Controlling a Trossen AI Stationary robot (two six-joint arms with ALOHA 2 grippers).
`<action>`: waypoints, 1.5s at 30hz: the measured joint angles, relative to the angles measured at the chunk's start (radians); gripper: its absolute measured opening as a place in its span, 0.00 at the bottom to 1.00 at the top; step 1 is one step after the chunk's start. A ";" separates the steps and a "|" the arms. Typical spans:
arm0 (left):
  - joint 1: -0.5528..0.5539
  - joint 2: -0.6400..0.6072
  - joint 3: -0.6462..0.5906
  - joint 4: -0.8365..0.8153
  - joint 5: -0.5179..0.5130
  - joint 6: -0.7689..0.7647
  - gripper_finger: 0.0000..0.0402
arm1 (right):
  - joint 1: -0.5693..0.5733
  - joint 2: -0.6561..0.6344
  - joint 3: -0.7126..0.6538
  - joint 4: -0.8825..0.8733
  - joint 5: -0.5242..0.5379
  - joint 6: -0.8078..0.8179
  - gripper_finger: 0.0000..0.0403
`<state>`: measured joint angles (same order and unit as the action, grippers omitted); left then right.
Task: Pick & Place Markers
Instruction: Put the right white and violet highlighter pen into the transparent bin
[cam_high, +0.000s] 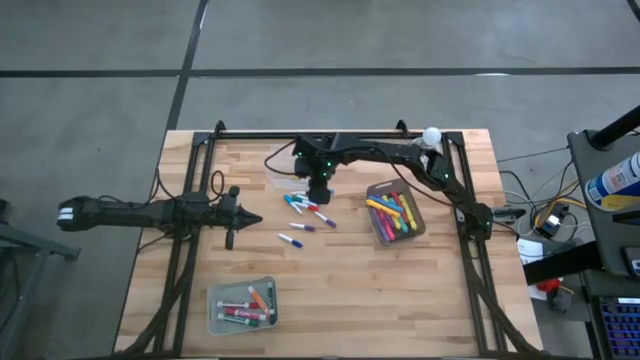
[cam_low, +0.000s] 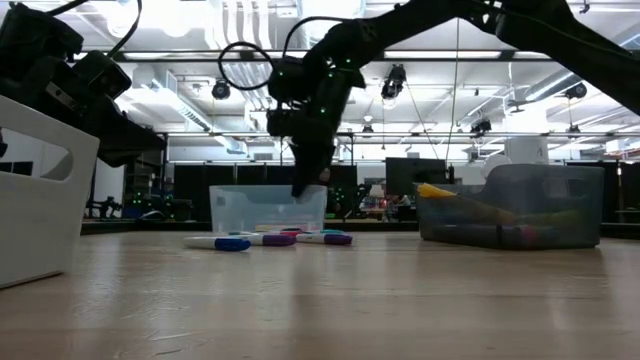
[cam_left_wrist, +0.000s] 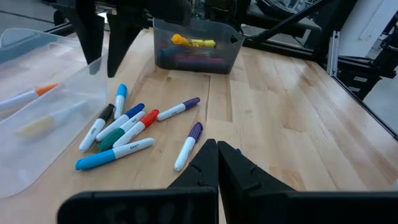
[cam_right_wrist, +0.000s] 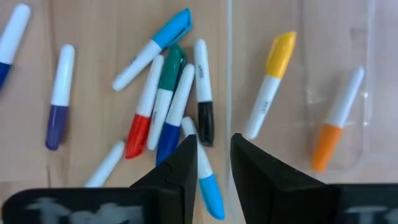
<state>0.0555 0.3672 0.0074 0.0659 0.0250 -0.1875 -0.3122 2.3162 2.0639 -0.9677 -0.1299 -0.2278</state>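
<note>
The wooden table (cam_high: 340, 290) carries three bins and a loose heap of markers, so the work looks to me partly done; the grey bin (cam_high: 395, 214) on the right side is full of markers, yellow, red and pink among them; a clear bin (cam_high: 242, 306) near the front edge holds a few more, red and orange ones. A third clear bin (cam_right_wrist: 298, 93), beside the heap and under the right arm, has a yellow marker (cam_right_wrist: 271, 81) and an orange marker (cam_right_wrist: 336, 121) in it.

The loose markers (cam_high: 303, 210) lie in the middle of the table, about nine or ten as far as I can count; these are what is left. The right gripper (cam_right_wrist: 214, 165) hangs low over this heap, its fingers with only a narrow gap between them; a light blue marker (cam_right_wrist: 204, 180) lies in line with that gap, but I cannot tell if it is gripped already. The left gripper (cam_high: 243, 218) waits at the left side, fingers pressed together and holding nothing.
</note>
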 joint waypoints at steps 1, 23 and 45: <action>0.000 0.000 0.000 0.000 0.000 0.000 0.00 | 0.001 0.000 0.001 0.007 0.001 -0.001 0.21; 0.000 0.000 0.000 0.000 0.000 0.000 0.00 | 0.090 -0.074 0.059 -0.105 0.133 -0.044 0.18; 0.000 0.000 0.000 0.000 0.000 0.000 0.00 | 0.262 -0.081 -0.250 -0.077 0.132 0.310 0.19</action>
<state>0.0553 0.3672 0.0071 0.0662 0.0250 -0.1871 -0.0502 2.2356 1.8135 -1.0445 0.0020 0.0822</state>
